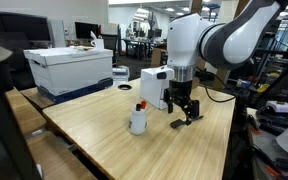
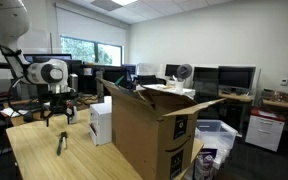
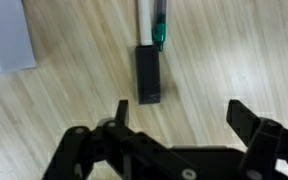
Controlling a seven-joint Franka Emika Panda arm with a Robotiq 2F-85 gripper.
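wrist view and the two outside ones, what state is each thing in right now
gripper: open, holding nothing
black block: lying flat on the table, untouched
pen: lying flat, green end next to the block
white cup: standing upright
cardboard box: open, flaps up
white storage box: lid on

Your arm (image 1: 229, 38): one, white, bent sharply at the elbow and coming in from above in both exterior views.
Your wrist (image 1: 184, 45): a bulky white joint, turned straight down.
Your hand (image 1: 187, 112): black, mounted under the wrist, pointing down, empty.
Your fingers (image 3: 246, 118): two, dark, spread wide apart in the wrist view, gripping nothing.
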